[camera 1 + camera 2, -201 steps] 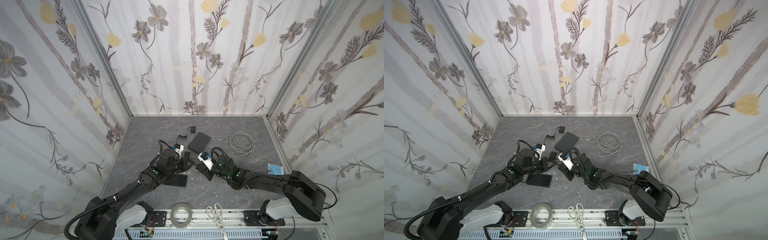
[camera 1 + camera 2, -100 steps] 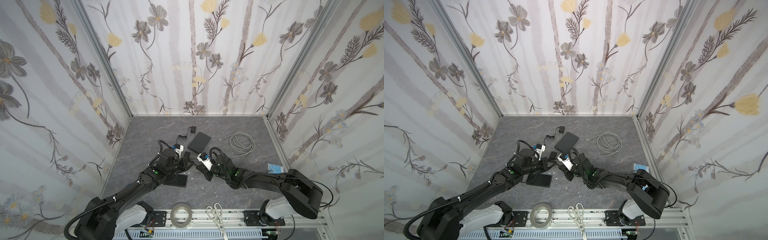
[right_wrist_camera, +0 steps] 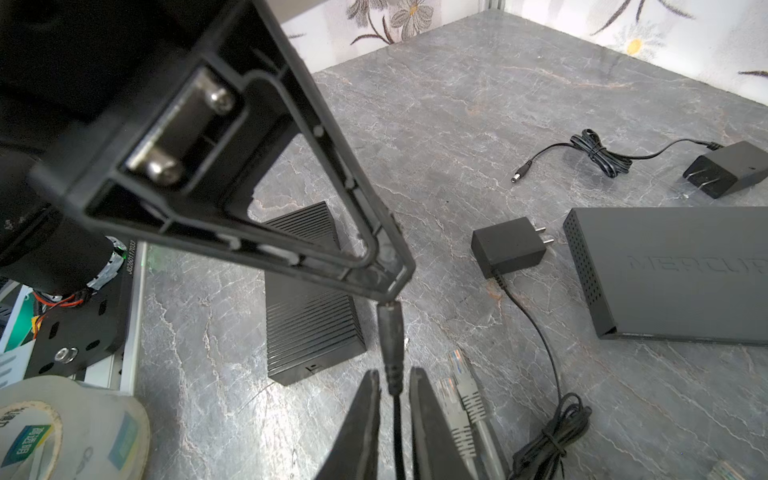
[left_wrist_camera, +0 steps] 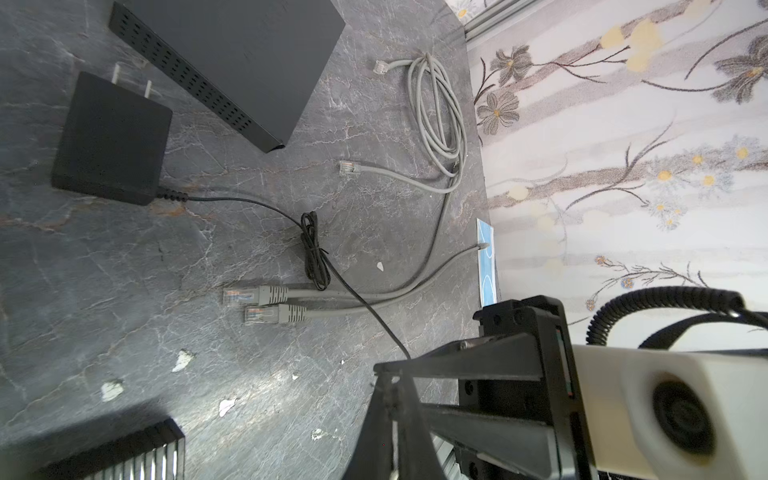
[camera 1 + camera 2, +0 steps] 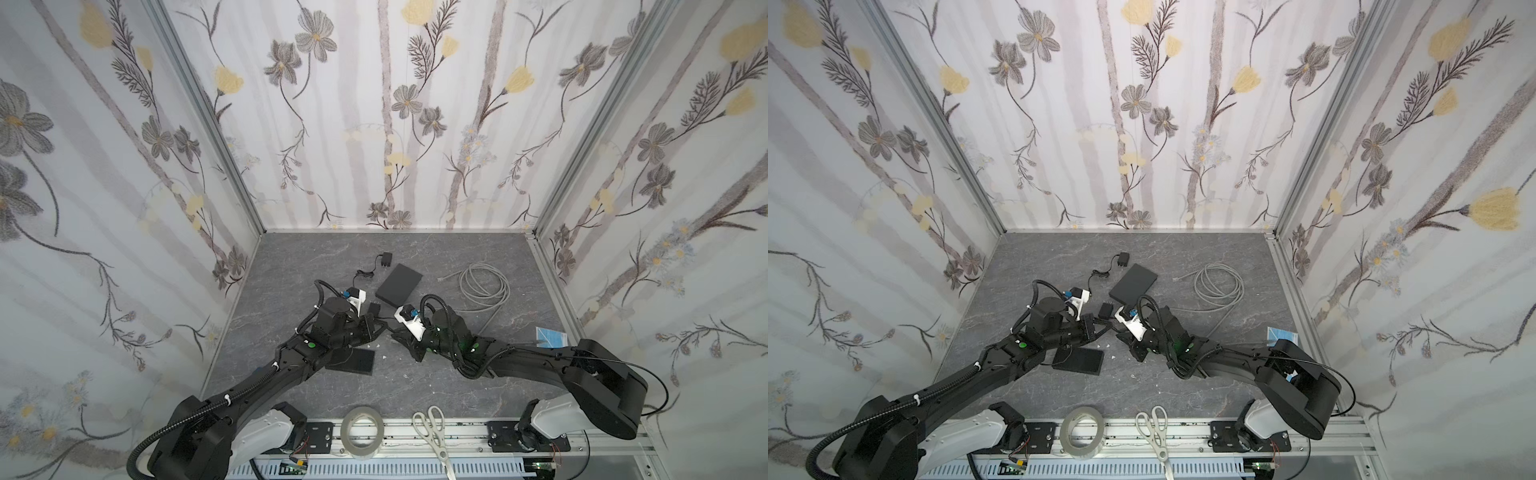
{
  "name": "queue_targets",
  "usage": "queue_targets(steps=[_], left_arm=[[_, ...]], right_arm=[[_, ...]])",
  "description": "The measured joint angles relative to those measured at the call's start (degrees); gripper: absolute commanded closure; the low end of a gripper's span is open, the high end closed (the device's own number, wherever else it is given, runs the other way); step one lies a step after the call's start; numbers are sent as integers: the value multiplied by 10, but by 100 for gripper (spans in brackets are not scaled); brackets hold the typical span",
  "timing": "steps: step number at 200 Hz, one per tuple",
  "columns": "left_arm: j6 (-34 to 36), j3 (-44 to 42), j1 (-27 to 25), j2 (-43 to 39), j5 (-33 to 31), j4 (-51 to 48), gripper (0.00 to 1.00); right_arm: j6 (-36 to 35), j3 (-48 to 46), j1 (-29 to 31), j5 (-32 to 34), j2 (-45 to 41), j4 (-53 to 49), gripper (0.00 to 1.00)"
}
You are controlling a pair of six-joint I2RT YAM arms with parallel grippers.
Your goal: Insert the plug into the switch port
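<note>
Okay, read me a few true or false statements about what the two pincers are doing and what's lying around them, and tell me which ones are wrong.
1. The left pincer is shut on the plug. True.
2. The plug already sits in the flat switch. False: it is held well apart from it.
3. A tape roll and scissors lie on the front rail. True.
4. The coiled grey cable lies on the table's left side. False: it is on the right side.
5. The right pincer grips a grey connector. False: its fingers flank the plug's black cord.
</note>
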Motion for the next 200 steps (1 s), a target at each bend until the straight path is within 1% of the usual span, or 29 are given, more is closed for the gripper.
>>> queue_targets(steps=[27, 107, 143, 200], left_arm=[[0, 0, 0, 0, 0, 0, 100], [0, 0, 0, 1, 0, 0, 100], [0, 0, 0, 2, 0, 0, 100], [0, 0, 0, 3, 0, 0, 100]], right_arm=[[0, -5, 0, 0, -16, 5, 83], [0, 0, 0, -2, -10, 3, 84], [0, 4, 0, -4, -10, 2, 88], [0, 9, 0, -6, 0, 6, 86]])
